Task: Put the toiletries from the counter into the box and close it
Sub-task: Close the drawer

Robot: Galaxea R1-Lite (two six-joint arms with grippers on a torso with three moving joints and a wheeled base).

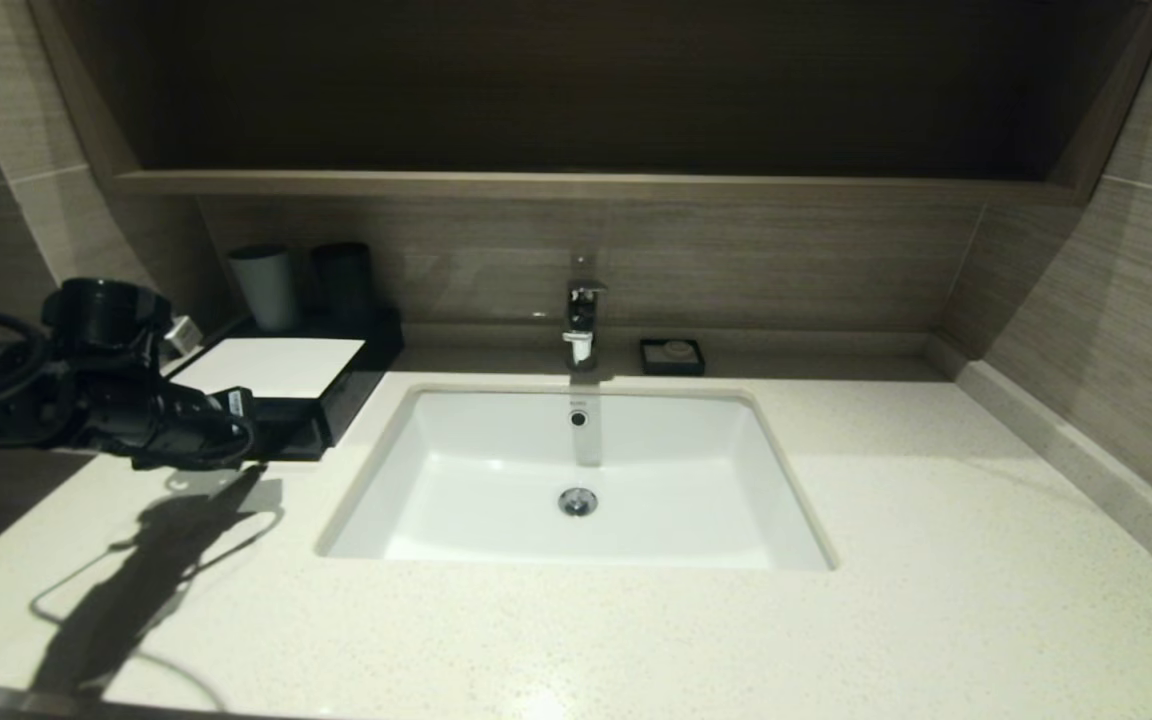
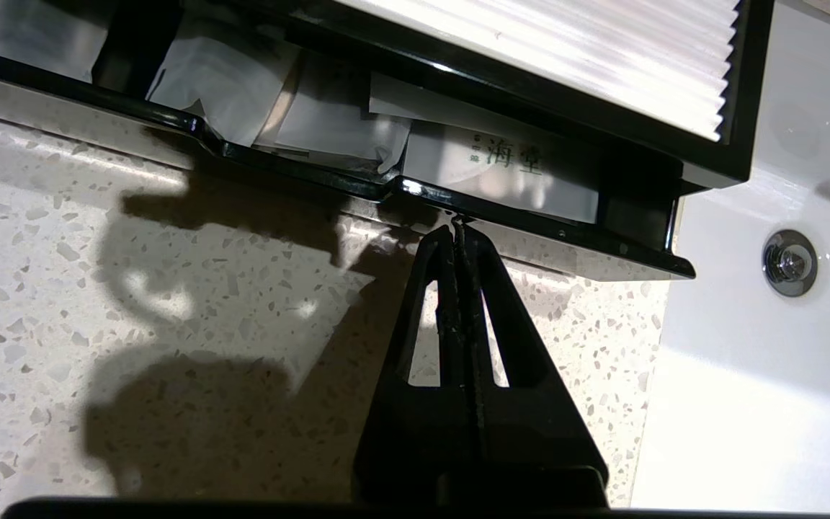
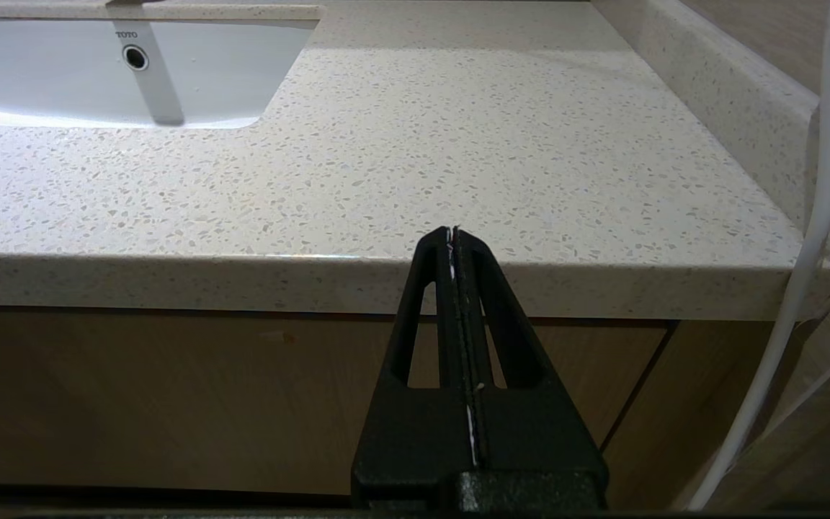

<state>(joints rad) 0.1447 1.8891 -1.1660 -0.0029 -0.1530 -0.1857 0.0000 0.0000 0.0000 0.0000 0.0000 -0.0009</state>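
Note:
The glossy black box (image 1: 354,392) with a white top panel (image 1: 271,365) stands at the back left of the speckled countertop. Its front drawer (image 2: 300,171) is pulled partly out. Several white wrapped packets lie in it, one with green characters (image 2: 501,169) and a crumpled one (image 2: 220,79). My left gripper (image 1: 241,428) is shut and empty, with its tips (image 2: 456,229) against the drawer's front wall beside the notch. The brown wood-grain ledge (image 1: 576,183) shows no packets. My right gripper (image 3: 452,232) is shut and parked above the countertop's front edge.
A white sink (image 1: 576,480) with a faucet (image 1: 581,320) is in the middle. A small black soap dish (image 1: 672,356) sits behind it. Two cups (image 1: 264,287) stand behind the box. A white cable (image 3: 811,216) hangs near the right gripper.

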